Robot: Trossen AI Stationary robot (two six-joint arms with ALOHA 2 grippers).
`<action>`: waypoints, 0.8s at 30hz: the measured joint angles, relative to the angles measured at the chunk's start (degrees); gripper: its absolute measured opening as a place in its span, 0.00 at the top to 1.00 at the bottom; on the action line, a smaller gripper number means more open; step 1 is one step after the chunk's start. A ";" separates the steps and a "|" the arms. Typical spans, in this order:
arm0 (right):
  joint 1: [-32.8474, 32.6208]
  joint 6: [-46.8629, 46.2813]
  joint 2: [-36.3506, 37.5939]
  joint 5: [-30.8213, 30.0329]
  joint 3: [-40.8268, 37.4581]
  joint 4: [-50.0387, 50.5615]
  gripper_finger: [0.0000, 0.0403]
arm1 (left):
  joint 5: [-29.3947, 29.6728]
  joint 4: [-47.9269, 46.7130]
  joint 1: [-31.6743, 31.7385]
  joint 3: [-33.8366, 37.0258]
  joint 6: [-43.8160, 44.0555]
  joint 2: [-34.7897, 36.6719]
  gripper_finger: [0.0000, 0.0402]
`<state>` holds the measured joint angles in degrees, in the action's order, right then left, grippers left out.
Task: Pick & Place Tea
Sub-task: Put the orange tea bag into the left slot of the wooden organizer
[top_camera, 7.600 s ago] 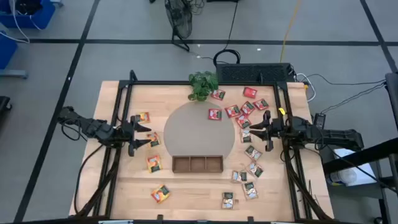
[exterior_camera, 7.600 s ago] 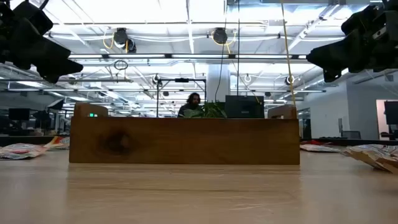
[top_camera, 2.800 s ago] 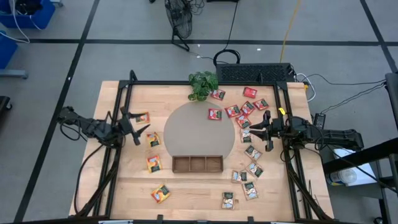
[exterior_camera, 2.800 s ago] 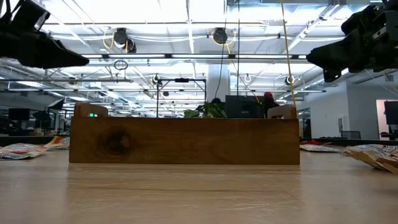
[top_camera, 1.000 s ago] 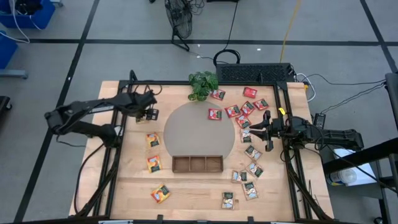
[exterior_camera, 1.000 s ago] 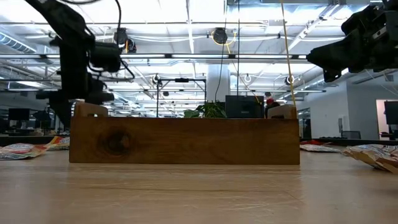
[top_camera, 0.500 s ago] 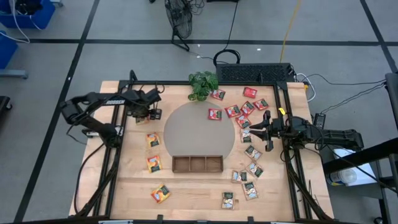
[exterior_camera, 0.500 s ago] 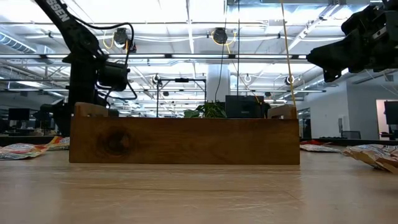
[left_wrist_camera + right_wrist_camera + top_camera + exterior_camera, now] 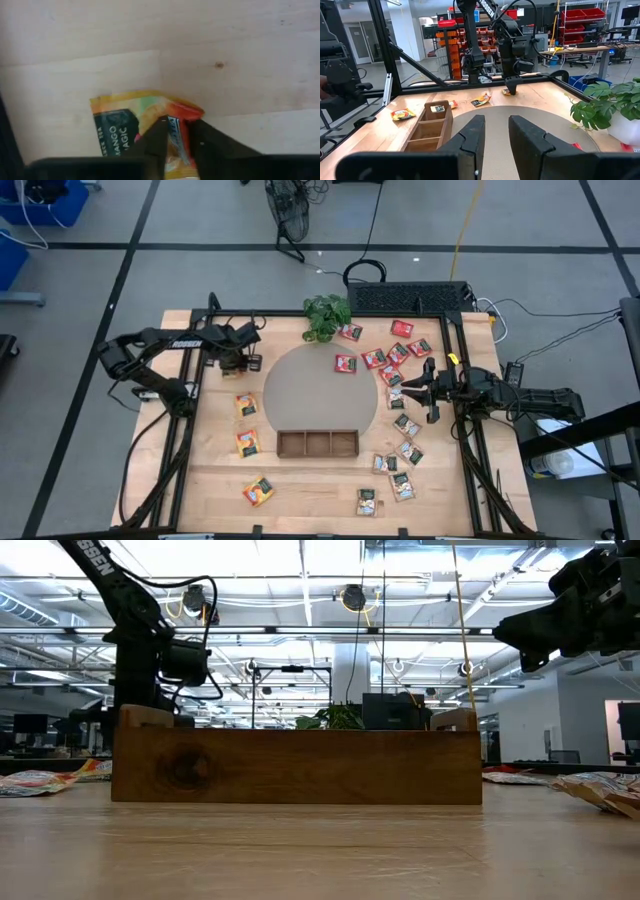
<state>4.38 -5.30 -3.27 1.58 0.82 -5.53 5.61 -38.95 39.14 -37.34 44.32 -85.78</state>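
**Left gripper closes on an orange tea packet at the far left of the table**

Left side. The left gripper (image 9: 238, 362) is down at the table's far-left area, just left of the round grey mat (image 9: 300, 395). Earlier its fingers stood wide apart, higher up and away from this spot; now, in the left wrist view, they have drawn in on the orange-yellow packet (image 9: 145, 122), pinching a raised fold of its wrapper between the two dark fingertips (image 9: 156, 137). The packet lies on the wood, crumpled at the pinch. By this reading the grasp is just made and the lift has not begun, so the carry to the tray is the next step.

The held packet is flat, roughly square, orange-yellow with a dark label panel bearing pale lettering and a red patch at one corner. Three more orange-yellow packets (image 9: 247, 443) lie in a loose line down the left of the table, well apart from one another.

Centre. The wooden tray (image 9: 318, 443), with three compartments, sits at the near edge of the mat; no packet shows in it, so the task appears to be at its start. A potted plant (image 9: 326, 315) stands at the mat's far edge.

Right side. Red packets (image 9: 375, 358) cluster far right of the mat, and pale beige packets (image 9: 405, 452) trail toward the near edge. The right gripper (image 9: 427, 391) waits above the right side of the table, fingers a little parted and empty.
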 joint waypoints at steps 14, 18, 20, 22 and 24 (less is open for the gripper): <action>0.00 -0.02 -0.02 0.00 -0.02 -0.01 0.81 | 9.58 -12.08 -21.18 -15.26 -12.19 4.36 0.96; 0.00 0.00 -0.02 0.00 -0.02 -0.01 0.81 | 15.38 -11.54 -37.50 -22.44 -13.53 4.48 0.96; 0.01 -0.02 -0.01 0.00 -0.01 0.00 0.81 | 20.37 -10.37 -46.10 -25.73 -15.65 2.92 0.96; 0.00 -0.01 -0.02 0.00 0.00 -0.01 0.81 | 25.11 -10.23 -53.94 -28.72 -16.83 0.18 0.96; 0.00 0.00 -0.02 0.00 -0.01 -0.06 0.81 | 28.97 -10.47 -60.48 -31.74 -17.38 -3.34 0.96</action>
<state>4.38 -5.30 -3.29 1.58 0.81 -5.59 34.58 -49.42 -21.33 -69.08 26.94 -89.12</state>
